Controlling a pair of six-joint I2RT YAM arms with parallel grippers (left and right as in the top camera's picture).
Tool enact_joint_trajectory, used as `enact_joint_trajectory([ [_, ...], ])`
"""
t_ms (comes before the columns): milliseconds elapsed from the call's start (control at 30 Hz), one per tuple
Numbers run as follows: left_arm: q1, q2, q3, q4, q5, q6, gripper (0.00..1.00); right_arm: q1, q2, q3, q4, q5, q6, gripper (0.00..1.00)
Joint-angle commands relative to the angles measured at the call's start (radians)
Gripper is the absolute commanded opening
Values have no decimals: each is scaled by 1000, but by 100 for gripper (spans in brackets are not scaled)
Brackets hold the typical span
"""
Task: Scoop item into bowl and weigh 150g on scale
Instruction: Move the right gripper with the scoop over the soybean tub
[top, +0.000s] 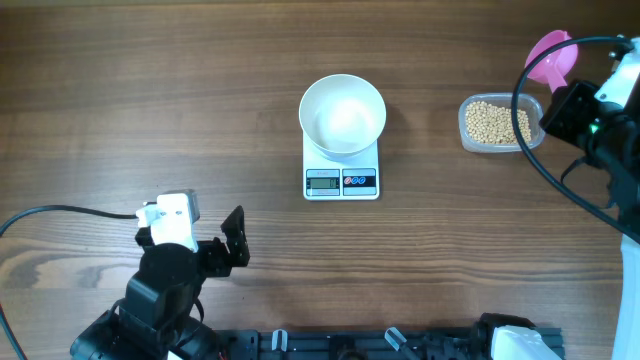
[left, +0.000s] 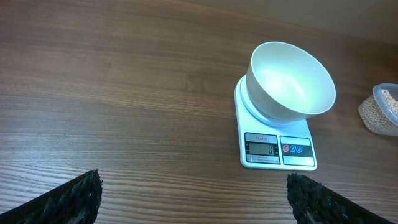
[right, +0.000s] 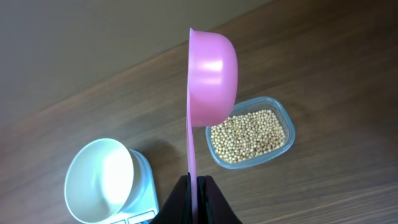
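Beans (right: 249, 135) lie just beside the pink scoop (right: 211, 74), whose handle the right end effector (right: 193, 185) pinches shut; left end effector (left: 196, 199), wide open and empty, sits well apart from that scoop.

Your worktop (top: 150, 100), item by item:
- Scale (top: 341, 180): centre, display side toward your arms.
- Bowl (top: 342, 113): upright on the scale, over its rear part.
- Tub (top: 466, 135): on the worktop, right of the scale and apart from it.
- Beans (top: 495, 122): in the tub.
- Scoop (top: 553, 55): gripped by its handle in your right hand (right: 193, 199), raised off the worktop, behind and right of the tub.
- Left hand (top: 205, 225): near left, before the scale, well apart from it.
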Motion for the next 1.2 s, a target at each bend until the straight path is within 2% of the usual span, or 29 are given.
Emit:
enact_joint_trajectory([
  [0,4,-3,-3,-1,1,2,100,-4,-5,18,0,-20,-96,4],
  [133,4,-3,-4,-1,1,2,100,-4,-5,18,-16,-19,-204,4],
  [267,4,-3,-3,-1,2,2,100,-4,-5,18,-44,-19,-252,4],
  [600,4,-3,-3,-1,1,2,100,-4,-5,18,-45,-111,-252,5],
  [867,4,-3,-3,-1,1,2,100,-4,23,18,42,-111,-305,4],
  [1167,4,-3,-4,-1,1,2,100,-8,52,18,24,-110,-312,4],
])
